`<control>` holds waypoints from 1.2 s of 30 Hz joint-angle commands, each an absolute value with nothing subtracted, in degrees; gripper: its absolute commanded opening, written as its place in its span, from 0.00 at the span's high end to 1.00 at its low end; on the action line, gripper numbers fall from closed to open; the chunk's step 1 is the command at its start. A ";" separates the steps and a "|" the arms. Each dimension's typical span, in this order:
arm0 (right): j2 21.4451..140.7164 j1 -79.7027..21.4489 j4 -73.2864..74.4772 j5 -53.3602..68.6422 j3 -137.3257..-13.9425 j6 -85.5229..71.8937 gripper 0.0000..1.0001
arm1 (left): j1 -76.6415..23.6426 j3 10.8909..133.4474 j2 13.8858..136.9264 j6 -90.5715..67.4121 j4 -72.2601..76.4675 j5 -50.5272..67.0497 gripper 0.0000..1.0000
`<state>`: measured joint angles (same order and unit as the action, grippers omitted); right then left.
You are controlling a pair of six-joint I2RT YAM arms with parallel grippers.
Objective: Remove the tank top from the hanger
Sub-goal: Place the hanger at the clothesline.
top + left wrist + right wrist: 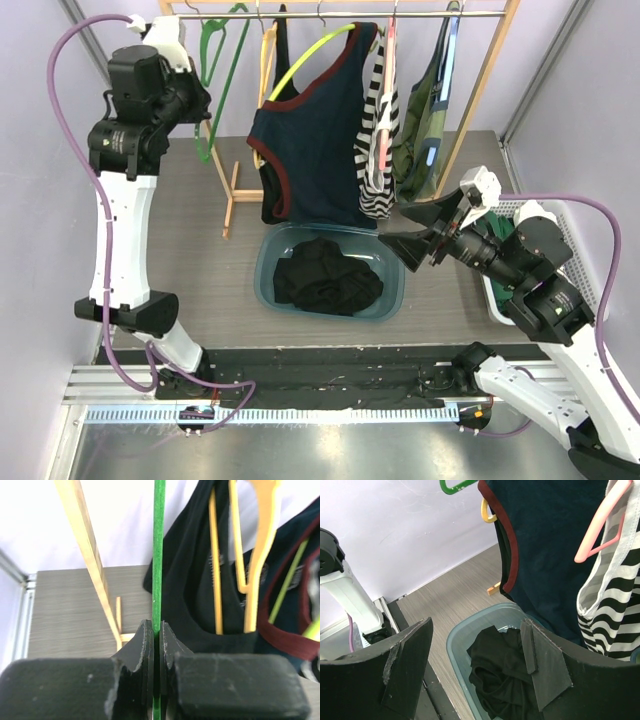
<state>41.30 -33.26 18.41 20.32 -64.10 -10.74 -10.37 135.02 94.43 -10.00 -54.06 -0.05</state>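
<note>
My left gripper (200,105) is up at the left end of the rack, shut on the plastic bar of an empty green hanger (228,55). The left wrist view shows the green hanger (158,555) pinched between the closed fingers of the left gripper (156,630). A black tank top (325,275) lies crumpled in a teal basin (265,262) below the rack. Just right of the basin, my right gripper (395,228) stands open and empty. In its wrist view the right gripper (477,650) frames the black tank top (500,675) in the basin (455,645).
On the wooden rack (480,90) hang a navy tank top with maroon trim (315,140), a black garment on a yellow hanger (200,580), a striped top on a pink hanger (378,130) and a camouflage top (425,120). A white basket (500,295) sits under the right arm.
</note>
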 commanded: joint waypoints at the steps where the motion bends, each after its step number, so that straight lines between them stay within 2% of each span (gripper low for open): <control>1: 39.99 -33.13 16.52 20.48 -64.16 -10.64 0.22 | -12.30 138.16 95.71 -6.33 -52.82 -7.37 1.00; 17: 38.32 -33.13 18.54 20.39 -64.16 -9.32 0.25 | -14.06 139.13 98.17 -4.92 -53.70 -15.37 1.00; 29: 37.97 -33.05 19.60 19.16 -64.34 -9.49 0.27 | -14.06 134.39 97.47 -4.39 -52.47 -16.00 0.99; 32: 38.23 -33.05 19.86 18.63 -64.69 -9.75 0.27 | -14.59 133.24 95.98 -3.87 -52.82 -14.68 0.72; 33: 38.49 -33.05 19.78 18.55 -64.69 -9.84 0.27 | -14.76 132.63 95.45 -3.61 -52.65 -14.59 0.51; 36: 38.85 -33.13 19.86 18.46 -64.86 -10.19 0.26 | -15.38 129.91 92.91 -2.02 -51.16 -14.59 0.22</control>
